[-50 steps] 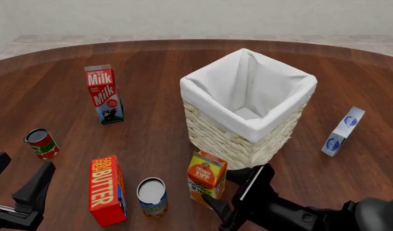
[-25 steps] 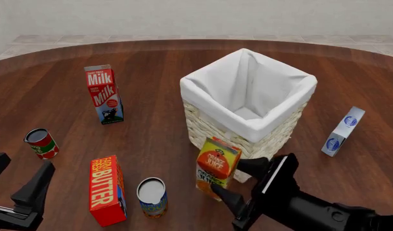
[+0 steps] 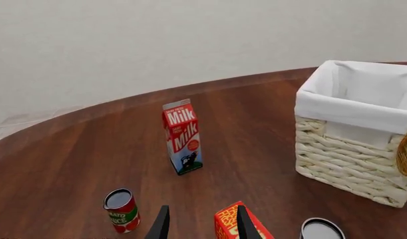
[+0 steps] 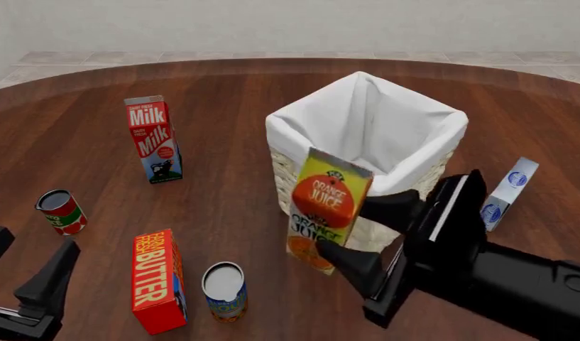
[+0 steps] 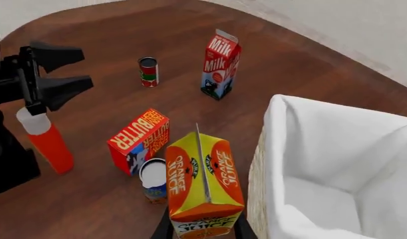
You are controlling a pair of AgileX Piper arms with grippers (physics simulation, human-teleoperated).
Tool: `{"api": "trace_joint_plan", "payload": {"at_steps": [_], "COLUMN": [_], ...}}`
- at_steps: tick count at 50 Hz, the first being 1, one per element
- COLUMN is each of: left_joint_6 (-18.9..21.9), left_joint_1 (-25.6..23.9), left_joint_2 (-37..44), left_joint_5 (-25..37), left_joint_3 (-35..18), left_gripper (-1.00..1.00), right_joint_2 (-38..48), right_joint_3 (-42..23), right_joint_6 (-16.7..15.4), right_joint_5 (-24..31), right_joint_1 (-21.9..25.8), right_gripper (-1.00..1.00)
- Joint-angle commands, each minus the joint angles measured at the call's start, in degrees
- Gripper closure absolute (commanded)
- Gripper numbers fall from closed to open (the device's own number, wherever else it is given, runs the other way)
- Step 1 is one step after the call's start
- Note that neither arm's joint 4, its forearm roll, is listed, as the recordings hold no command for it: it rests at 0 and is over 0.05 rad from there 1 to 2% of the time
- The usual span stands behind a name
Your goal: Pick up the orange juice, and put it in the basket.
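The right pincer point(image 4: 365, 231) is clenched on the orange juice point(image 4: 328, 206) and holds it in the air, off the tabletop point(image 4: 223, 206), so I judge that the carrying step is in hand and the picking is done. The carton sits between the two dark fingers, one against each broad side near its lower part, and its gable top leans a little toward the basket point(image 4: 365, 167). It hangs just in front of the basket's near wall, with its top about level with the white cloth rim; it is not yet over the opening. For the next move I think the arm must lift more, so the bottom of the carton passes over the rim, then go forward above the lining and only then let go. The left pincer point(image 4: 29, 280) is released, its fingers spread with nothing between them, far from the basket beyond the BUTTER box point(image 4: 157, 280), and it takes no part here.
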Motion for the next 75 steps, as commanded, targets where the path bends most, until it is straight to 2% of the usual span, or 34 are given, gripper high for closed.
{"api": "trace_joint_plan", "payload": {"at_steps": [1, 8, 13, 18, 21, 26, 28, 30, 31, 33, 38, 42, 43, 44, 46, 49, 60, 63, 70, 75], "left_joint_6": [-0.24, -0.56, -0.70, -0.85, -0.91, -0.90, -0.88, -0.86, -0.85, -0.78, -0.68, -0.55, -0.57, -0.57, -0.62, -0.63, -0.71, -0.73, -0.77, -0.81], "left_joint_1": [0.13, 0.16, 0.02, -0.17, -0.34, -0.44, -0.47, -0.44, -0.42, -0.41, -0.47, -0.50, -0.50, -0.48, -0.48, -0.52, -0.48, -0.40, -0.34, -0.23], "left_joint_2": [-0.82, -0.91, -1.06, -1.10, -1.09, -1.12, -1.12, -1.10, -1.10, -1.11, -1.07, -1.07, -1.07, -1.07, -1.08, -1.10, -1.11, -1.10, -1.09, -1.11], "left_joint_5": [0.55, 0.66, 0.71, 0.69, 0.63, 0.72, 0.74, 0.74, 0.74, 0.80, 0.85, 0.94, 0.95, 0.93, 0.85, 0.87, 0.79, 0.79, 0.80, 0.86], "left_joint_3": [-0.01, -0.02, -0.02, -0.02, -0.05, -0.04, -0.04, -0.04, -0.03, -0.02, -0.01, 0.00, 0.00, 0.00, -0.01, -0.01, -0.01, 0.00, -0.01, 0.00], "left_gripper": [-1.00, -1.00, -1.00, -1.00, -1.00, -1.00, -1.00, -1.00, -1.00, -1.00, -1.00, -1.00, -1.00, -1.00, -1.00, -1.00, -1.00, -1.00, -1.00, -1.00], "right_joint_2": [-6.90, -8.45, -7.86, -6.97, -6.19, -4.66, -3.81, -1.95, -1.28, -0.09, 1.51, 4.53, 6.29, 6.62, 6.92, 8.50, 10.60, 11.56, 12.68, 13.86], "right_joint_3": [-11.57, -19.07, -23.63, -27.30, -30.14, -32.60, -34.84, -36.54, -37.68, -39.47, -42.41, -44.27, -44.41, -44.70, -45.51, -46.11, -44.08, -43.59, -40.65, -38.51], "right_joint_6": [0.77, 0.63, -0.94, -1.19, -0.02, -0.70, -0.02, 0.21, 1.52, 1.43, 1.86, 0.73, -2.63, -0.40, -1.08, -0.41, -2.28, -1.89, -2.55, -1.53], "right_joint_5": [18.29, 27.87, 32.61, 35.19, 35.68, 37.01, 37.82, 38.45, 38.63, 38.95, 41.15, 43.26, 44.19, 44.25, 43.98, 43.53, 39.59, 38.05, 34.31, 31.22], "right_joint_1": [2.05, 1.78, 0.41, -1.23, -3.57, -3.74, -4.62, -6.55, -7.87, -9.55, -9.45, -11.08, -12.72, -13.10, -14.18, -16.74, -19.66, -21.15, -22.04, -22.23], "right_gripper": [1.00, 1.00, 1.00, 1.00, 1.00, 1.00, 1.00, 1.00, 1.00, 1.00, 1.00, 1.00, 1.00, 1.00, 1.00, 1.00, 1.00, 1.00, 1.00, 1.00]}}
